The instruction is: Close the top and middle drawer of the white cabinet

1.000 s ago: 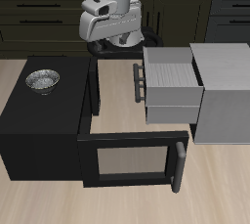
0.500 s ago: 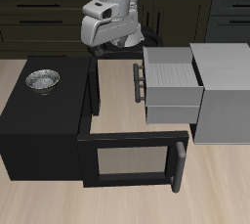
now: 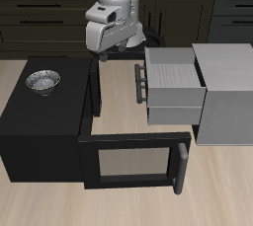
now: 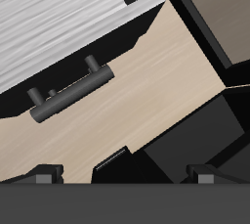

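Drifting toward 3 o'clock since earlier, the gripper (image 3: 121,52) hangs left of the drawers (image 3: 174,87), empty, its opening unclear. Both still jut from the white cabinet (image 3: 226,92); nothing is closed yet.

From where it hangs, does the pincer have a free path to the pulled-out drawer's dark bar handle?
Probably yes: the pincer hangs above bare tabletop beside the dark bar handle, with nothing between; the black box's open door lies nearer the front.
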